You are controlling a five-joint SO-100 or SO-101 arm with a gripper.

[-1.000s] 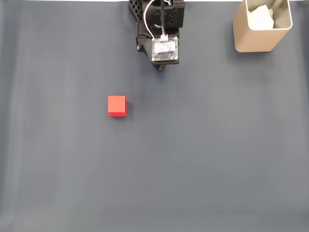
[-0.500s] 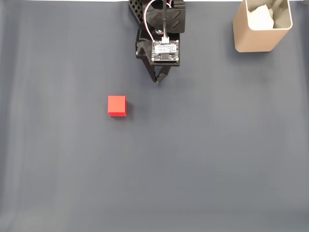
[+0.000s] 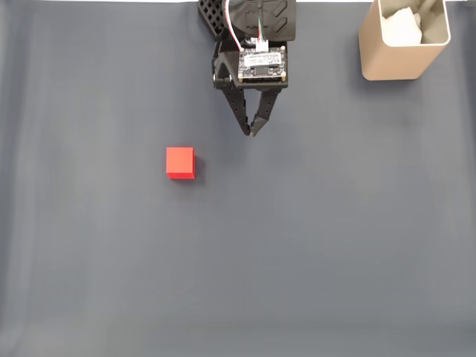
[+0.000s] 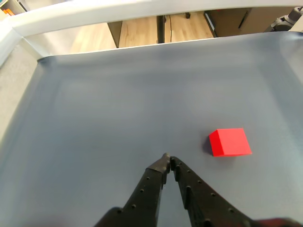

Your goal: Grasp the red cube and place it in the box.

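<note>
The red cube (image 3: pixel 180 162) lies on the dark grey mat left of centre in the fixed view; the wrist view has the red cube (image 4: pixel 230 142) to the right of the fingertips. My gripper (image 3: pixel 250 131) hangs from the arm at the top centre, up and to the right of the cube and well apart from it, its black fingers meeting at the tips with nothing held. In the wrist view the gripper (image 4: pixel 168 159) is shut, tips touching. The box (image 3: pixel 404 39), beige and tall, stands at the top right corner with something whitish inside.
The grey mat (image 3: pixel 297 245) covers the whole table. In the wrist view its far edge (image 4: pixel 142 47) meets a white rail, with wooden floor and furniture beyond. The arm's base (image 3: pixel 223 15) sits at the top edge.
The arm has stretched forward over the mat, so the fingers reach lower in the fixed view and show more fully. The cube and box have stayed put.
</note>
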